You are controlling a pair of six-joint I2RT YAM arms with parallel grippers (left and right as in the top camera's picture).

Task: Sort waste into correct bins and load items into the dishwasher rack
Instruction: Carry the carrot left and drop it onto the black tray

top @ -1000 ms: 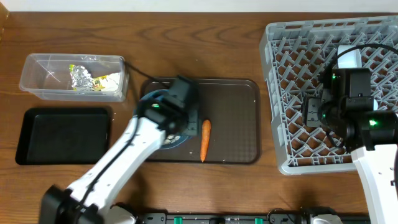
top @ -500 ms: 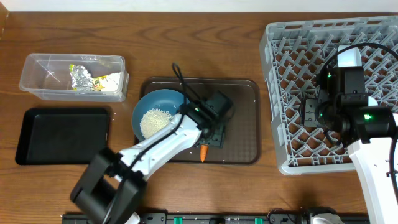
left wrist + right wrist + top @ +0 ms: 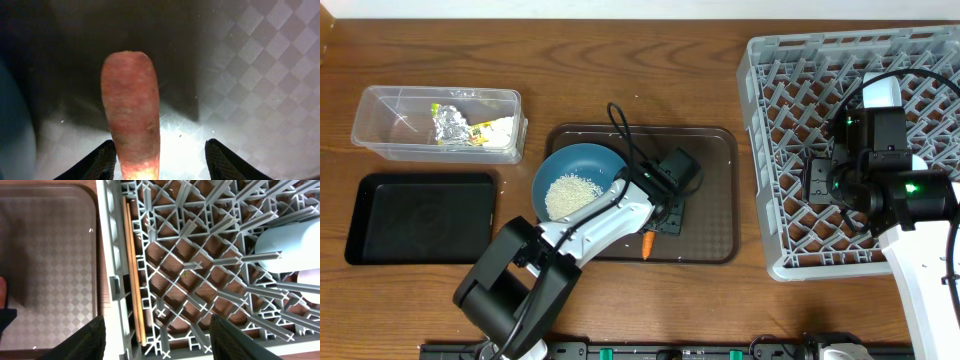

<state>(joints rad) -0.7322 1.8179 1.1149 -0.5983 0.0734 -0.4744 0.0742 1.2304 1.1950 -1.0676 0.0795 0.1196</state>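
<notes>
Carrot (image 3: 131, 115): orange, blunt rounded end, dull mottled skin; lies on the serving tray (image 3: 710, 190), just right of the dark-blue bowl (image 3: 590, 155).
Serving tray: dark brown, glossy, embossed checker pattern.
Rice (image 3: 570, 193): white grainy heap inside the bowl.
Left gripper (image 3: 162, 162): black fingers spread, straddling the carrot's near end; one finger right beside it, the other clearly apart.
Left arm: stretched diagonally from the front edge, wrist pointing down over the tray.
Dishwasher rack (image 3: 790, 100): grey plastic lattice with pegs.
Chopsticks (image 3: 134, 280): thin wood, lying along the rack's inner wall.
Right gripper (image 3: 160, 345): fingers wide apart, holding nothing, above the rack.
</notes>
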